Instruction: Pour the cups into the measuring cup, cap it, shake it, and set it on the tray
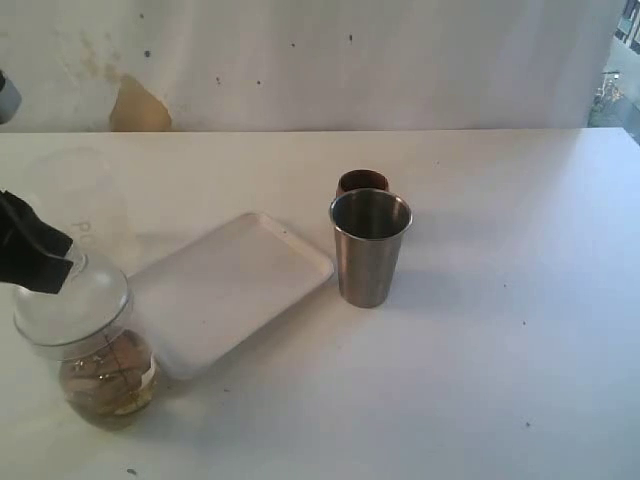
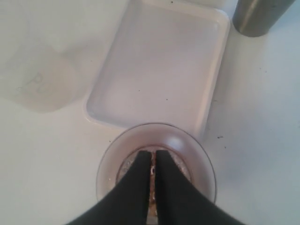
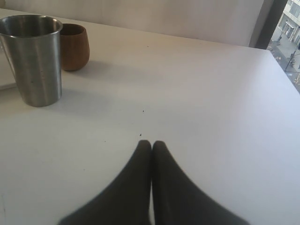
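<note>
The measuring cup [image 1: 105, 375] stands at the front left beside the tray [image 1: 230, 290], holding brownish contents under a clear domed cap [image 1: 70, 300]. My left gripper [image 1: 58, 268] sits on top of that cap, its black fingers [image 2: 136, 183] drawn together with only a thin slit; I see nothing held between them. From the left wrist the cap [image 2: 187, 145] fills the space round the gripper [image 2: 153, 152]. The steel tumbler [image 1: 370, 250] stands right of the tray, the wooden cup [image 1: 362, 182] just behind it. My right gripper [image 3: 151, 143] hovers shut over bare table, apart from the tumbler [image 3: 35, 61] and wooden cup [image 3: 75, 47].
A frosted translucent cup [image 1: 85, 195] stands behind the measuring cup, also in the left wrist view [image 2: 44, 84]. The tray [image 2: 159, 65] carries nothing. The white table [image 1: 520, 300] stretches to the right; a wall runs along its back edge.
</note>
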You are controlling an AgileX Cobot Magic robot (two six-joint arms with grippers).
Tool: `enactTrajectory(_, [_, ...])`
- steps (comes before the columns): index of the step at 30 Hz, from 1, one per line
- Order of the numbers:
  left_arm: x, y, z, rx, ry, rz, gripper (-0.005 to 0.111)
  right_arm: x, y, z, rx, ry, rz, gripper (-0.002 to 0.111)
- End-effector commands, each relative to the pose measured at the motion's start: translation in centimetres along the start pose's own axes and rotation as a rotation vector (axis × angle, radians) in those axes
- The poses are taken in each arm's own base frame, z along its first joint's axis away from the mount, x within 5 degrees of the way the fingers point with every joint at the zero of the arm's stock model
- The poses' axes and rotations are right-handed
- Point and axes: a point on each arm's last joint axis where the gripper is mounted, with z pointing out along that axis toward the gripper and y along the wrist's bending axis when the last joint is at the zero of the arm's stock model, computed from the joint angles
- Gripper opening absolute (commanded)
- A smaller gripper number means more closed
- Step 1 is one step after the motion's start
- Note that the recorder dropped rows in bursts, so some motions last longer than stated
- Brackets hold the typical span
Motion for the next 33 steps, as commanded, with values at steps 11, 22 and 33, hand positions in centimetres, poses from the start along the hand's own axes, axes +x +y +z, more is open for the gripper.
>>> enactTrajectory(11, [-2.3, -0.1, -2.1, 0.014, -0.038, -0.005, 0.061, 0.1, 0.0, 0.0, 0.002, -0.005, 0.006, 0.000])
enactTrajectory(22, [-4.1, -0.2, -8.3, 0.001, -0.320, -0.072, 0.061, 0.1, 0.0, 0.0, 0.002, -0.005, 0.006, 0.000])
enactTrajectory(33, [0.2, -0.6, -13.6, -0.048, -0.635, -0.072, 0.086, 0.1, 0.0, 0.0, 0.002, -0.005, 0.037, 0.000])
